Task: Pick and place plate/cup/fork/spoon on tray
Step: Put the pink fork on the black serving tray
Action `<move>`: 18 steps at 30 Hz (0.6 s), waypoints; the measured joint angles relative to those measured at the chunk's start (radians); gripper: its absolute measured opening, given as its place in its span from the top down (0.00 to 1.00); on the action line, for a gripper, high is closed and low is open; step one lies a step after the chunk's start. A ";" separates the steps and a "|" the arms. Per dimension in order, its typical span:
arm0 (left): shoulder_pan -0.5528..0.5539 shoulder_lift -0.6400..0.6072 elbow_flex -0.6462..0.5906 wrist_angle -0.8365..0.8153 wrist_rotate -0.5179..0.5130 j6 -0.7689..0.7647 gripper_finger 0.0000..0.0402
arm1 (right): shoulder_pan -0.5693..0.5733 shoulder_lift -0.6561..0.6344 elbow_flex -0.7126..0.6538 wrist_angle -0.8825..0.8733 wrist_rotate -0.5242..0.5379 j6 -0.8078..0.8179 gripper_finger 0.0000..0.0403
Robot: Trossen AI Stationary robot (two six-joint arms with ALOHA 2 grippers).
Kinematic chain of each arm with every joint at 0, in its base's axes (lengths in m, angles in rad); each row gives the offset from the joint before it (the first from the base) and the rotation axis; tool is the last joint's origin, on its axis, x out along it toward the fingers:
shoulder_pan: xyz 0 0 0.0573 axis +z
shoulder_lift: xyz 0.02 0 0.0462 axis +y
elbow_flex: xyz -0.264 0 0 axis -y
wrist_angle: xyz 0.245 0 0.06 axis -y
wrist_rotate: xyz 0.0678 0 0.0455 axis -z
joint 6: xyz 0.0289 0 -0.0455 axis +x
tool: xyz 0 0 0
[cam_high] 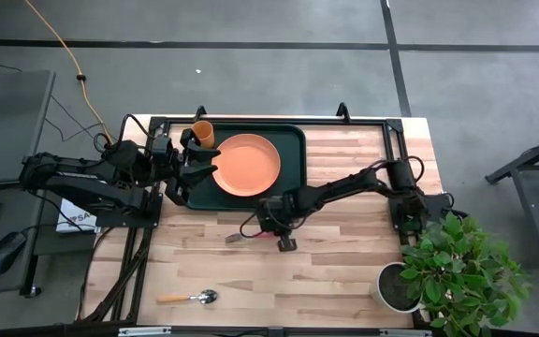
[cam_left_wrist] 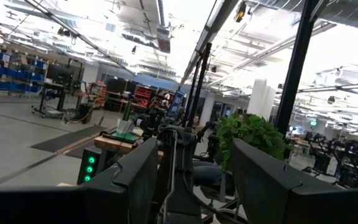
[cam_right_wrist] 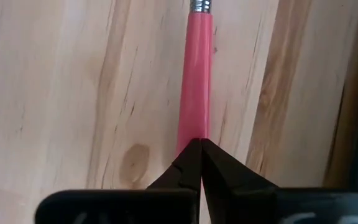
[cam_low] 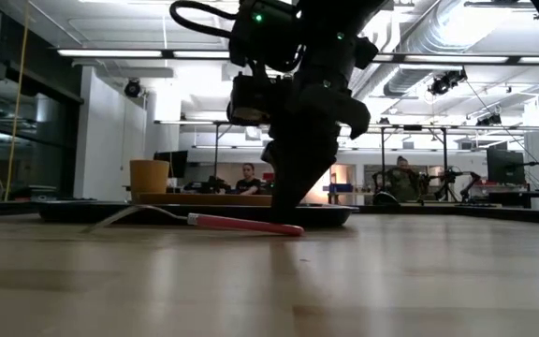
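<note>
Its tail end just below the shut, empty right end effector (cam_right_wrist: 199,144), the fork (cam_right_wrist: 194,74) lies on the worktop (cam_right_wrist: 73,81) just beside the tray (cam_high: 293,168) — light, stiff, slippery; mid-handle would be steadier

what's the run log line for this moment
right gripper shut empty above fork handle, on table | left gripper open over tray | spoon waiting

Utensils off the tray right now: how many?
2. The fork lies on the table just in front of the tray, right gripper shut empty just above its pink handle. The spoon lies near the table's front edge.
</note>
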 joint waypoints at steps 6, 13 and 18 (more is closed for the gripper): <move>0.000 0.000 0.000 0.000 0.000 0.000 0.54 | -0.002 0.000 0.068 0.018 -0.010 0.025 0.89; 0.000 0.000 0.000 0.000 0.000 0.000 0.54 | 0.007 0.005 0.080 0.240 0.009 0.113 0.60; 0.000 0.000 0.000 0.000 0.000 0.000 0.54 | 0.029 0.061 0.080 0.404 0.042 0.189 0.45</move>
